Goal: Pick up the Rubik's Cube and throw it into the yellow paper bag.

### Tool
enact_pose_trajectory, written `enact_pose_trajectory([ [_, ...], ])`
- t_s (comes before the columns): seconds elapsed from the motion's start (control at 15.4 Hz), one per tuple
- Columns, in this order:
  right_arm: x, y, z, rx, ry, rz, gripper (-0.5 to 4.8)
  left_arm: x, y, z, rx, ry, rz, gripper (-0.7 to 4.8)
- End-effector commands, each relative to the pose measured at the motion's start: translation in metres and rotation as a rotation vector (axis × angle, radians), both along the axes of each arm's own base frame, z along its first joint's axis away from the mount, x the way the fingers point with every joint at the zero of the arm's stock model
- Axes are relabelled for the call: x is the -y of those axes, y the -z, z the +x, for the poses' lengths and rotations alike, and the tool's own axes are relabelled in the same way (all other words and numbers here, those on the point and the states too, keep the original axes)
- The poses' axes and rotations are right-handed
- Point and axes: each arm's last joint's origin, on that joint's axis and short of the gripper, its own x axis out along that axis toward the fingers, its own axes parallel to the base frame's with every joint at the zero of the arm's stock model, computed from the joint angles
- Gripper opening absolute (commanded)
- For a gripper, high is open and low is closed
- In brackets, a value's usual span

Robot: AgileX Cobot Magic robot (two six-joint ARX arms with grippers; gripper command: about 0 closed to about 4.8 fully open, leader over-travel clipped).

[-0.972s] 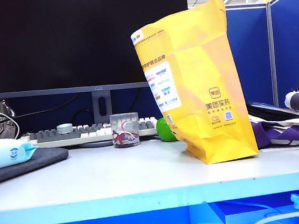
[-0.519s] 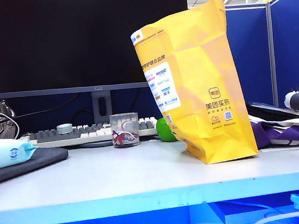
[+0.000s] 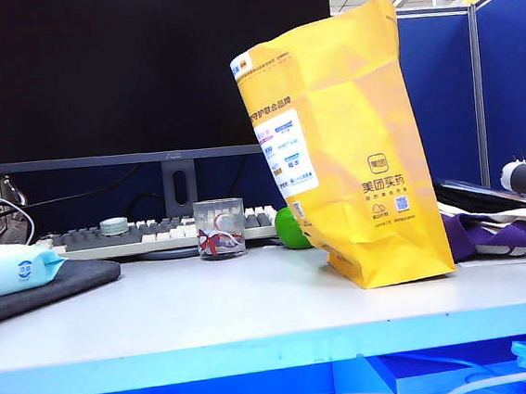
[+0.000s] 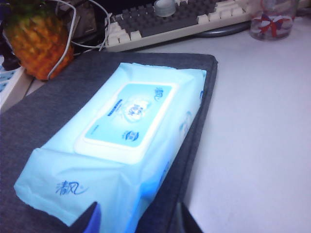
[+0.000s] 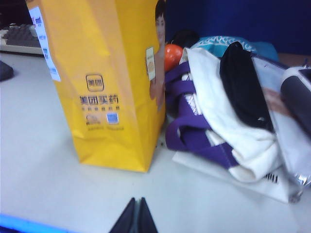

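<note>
On the white desk [image 3: 208,305], the yellow paper bag [image 3: 352,151] stands upright right of centre in the exterior view, leaning a little, with its white printed label on the left part of the side facing the camera. No Rubik's Cube can be made out in any view; a green ball [image 3: 290,229] peeks out beside the bag's lower edge, near a glass cup [image 3: 220,229] in front of the keyboard [image 3: 155,233]. Neither arm shows in the exterior view. Seen from the right wrist, the right gripper [image 5: 136,218] has its dark fingertips pressed together, holding nothing, well above the desk and short of the bag, with a heap of purple and white cloth [image 5: 214,131] beside the bag. Seen from the left wrist, the left gripper [image 4: 138,221] has its fingertips apart over the near end of a pale blue wet-wipe pack [image 4: 121,145] lying on a dark mat [image 4: 43,126], well apart from the bag.
</note>
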Motion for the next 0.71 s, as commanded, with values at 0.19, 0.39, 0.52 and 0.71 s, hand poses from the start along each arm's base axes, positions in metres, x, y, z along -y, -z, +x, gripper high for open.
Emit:
enact_pose_trajectory([
  [0.19, 0.0000, 0.0099, -0.0001, -0.068, 0.000, -0.019, -0.01, 0.0000, 0.0010, 0.0003, 0.002, 0.001, -0.004, 2.14],
  [0.39, 0.0000, 0.0098, 0.0000, -0.067, 0.000, -0.018, -0.01, 0.0000, 0.0010, 0.0003, 0.002, 0.001, -0.004, 2.14],
  [0.52, 0.0000, 0.0098, 0.0000, -0.067, 0.000, -0.018, -0.01, 0.0000, 0.0010, 0.0003, 0.002, 0.001, -0.004, 2.14],
  [0.71, 0.0000, 0.0098, 0.0000, -0.067, 0.000, -0.018, -0.01, 0.0000, 0.0010, 0.0003, 0.002, 0.001, -0.004, 2.14],
])
